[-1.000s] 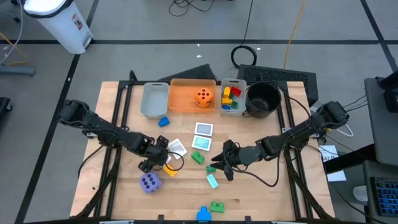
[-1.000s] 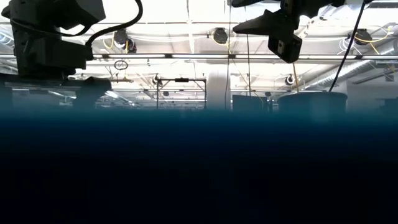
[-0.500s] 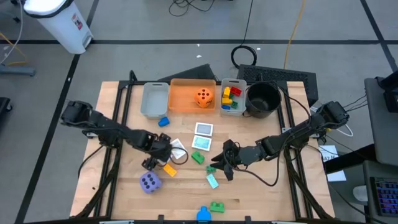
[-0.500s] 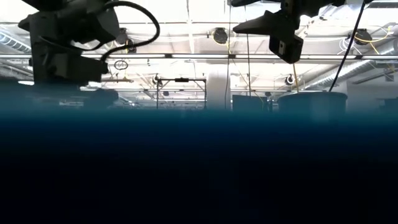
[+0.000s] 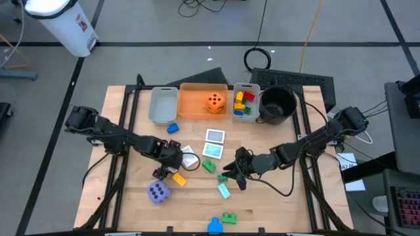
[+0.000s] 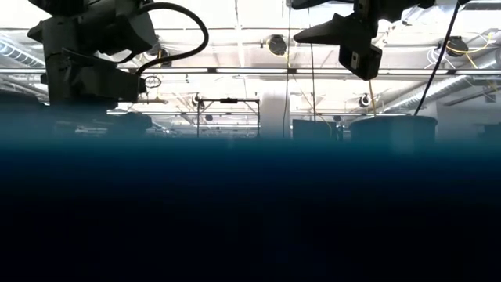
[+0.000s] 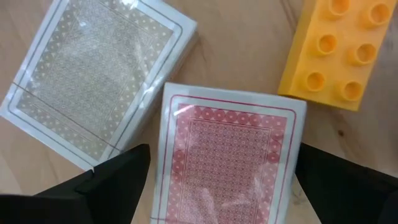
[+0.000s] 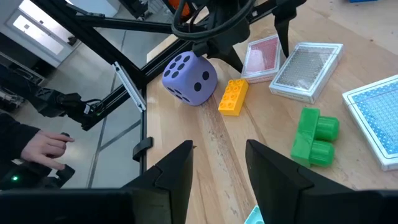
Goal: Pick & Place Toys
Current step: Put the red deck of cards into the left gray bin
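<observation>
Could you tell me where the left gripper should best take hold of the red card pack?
Grip the red pack across its two long edges, from straight above. It lies flat with the open left gripper straddling it; the grey pack and yellow brick crowd its far end.

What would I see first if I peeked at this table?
The left gripper hangs open right over a red-backed card pack, with a grey-backed pack and a yellow brick beside it. A big purple die sits near the front left of the table, and an orange die rests in the orange bin at the back. The right gripper waits mid-table by a green brick.
</observation>
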